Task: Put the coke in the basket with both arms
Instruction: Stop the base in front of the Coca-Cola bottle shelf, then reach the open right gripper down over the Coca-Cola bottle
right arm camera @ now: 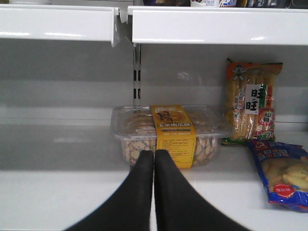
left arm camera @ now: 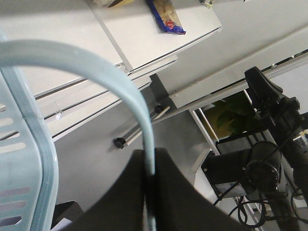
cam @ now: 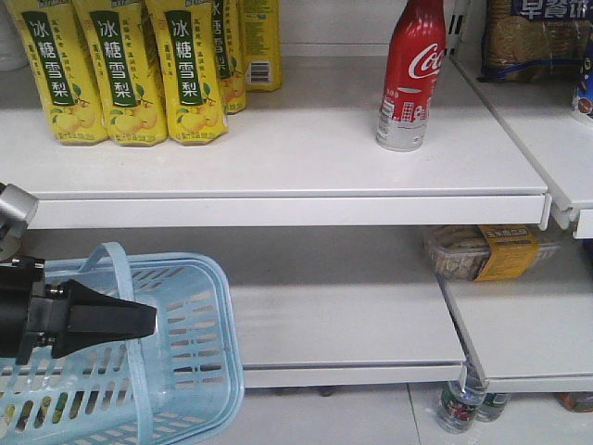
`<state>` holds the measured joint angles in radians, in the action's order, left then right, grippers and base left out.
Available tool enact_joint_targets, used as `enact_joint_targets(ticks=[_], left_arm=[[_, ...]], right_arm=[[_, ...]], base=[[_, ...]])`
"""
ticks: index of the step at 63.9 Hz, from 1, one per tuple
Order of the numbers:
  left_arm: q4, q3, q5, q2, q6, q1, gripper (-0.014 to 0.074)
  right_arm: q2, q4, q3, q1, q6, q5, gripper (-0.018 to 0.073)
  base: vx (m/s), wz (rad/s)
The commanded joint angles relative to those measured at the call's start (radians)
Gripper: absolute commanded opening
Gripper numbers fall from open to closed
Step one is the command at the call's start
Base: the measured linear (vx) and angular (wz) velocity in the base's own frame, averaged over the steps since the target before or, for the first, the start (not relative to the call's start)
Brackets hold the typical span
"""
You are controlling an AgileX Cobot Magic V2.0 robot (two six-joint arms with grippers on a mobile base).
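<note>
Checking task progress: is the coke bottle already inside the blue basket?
No, the coke stands upright on the upper shelf, well apart from the basket lower down on the left.

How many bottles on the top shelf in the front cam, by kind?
Yellow pear-drink bottles: 5 visible (3 in front, 2 partly hidden behind)
Coke bottle: 1
Total: 6

Both sets of jaws closed.
Left gripper (left arm camera: 150, 161) clamps the basket handle (left arm camera: 118, 79); right gripper (right arm camera: 154, 156) is pressed together, holding nothing.
</note>
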<state>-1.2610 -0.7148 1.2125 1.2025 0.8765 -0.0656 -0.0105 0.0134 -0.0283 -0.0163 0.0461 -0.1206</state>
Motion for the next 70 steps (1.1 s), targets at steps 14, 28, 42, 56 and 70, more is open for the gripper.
enact_joint_targets(ticks=[14, 28, 42, 56, 70], left_arm=[[-0.077, -0.031, 0.026, -0.025, 0.015, 0.004, -0.0006], [-0.077, -0.031, 0.026, -0.025, 0.015, 0.004, -0.0006], [-0.077, -0.031, 0.026, -0.025, 0.015, 0.004, -0.0006], [-0.077, -0.031, 0.026, -0.025, 0.015, 0.004, -0.0006], [-0.077, -0.031, 0.026, -0.025, 0.015, 0.004, -0.0006]], right_arm=[[-0.011, 0.145, 0.055, -0.002, -0.072, 0.135, -0.0002], [0.124, 0.147, 0.364, -0.002, -0.065, -0.217, -0.0002], [0.337, 0.184, 0.616, -0.002, 0.097, -0.501, 0.0], [0.502, 0.38, 0.74, -0.002, 0.355, -0.533, 0.013], [0.642, 0.623, 0.808, -0.002, 0.632, -0.485, 0.0461]], base=[[0.0, 0.0], [0.0, 0.0], [0.0, 0.0], [0.0, 0.0], [0.0, 0.0]])
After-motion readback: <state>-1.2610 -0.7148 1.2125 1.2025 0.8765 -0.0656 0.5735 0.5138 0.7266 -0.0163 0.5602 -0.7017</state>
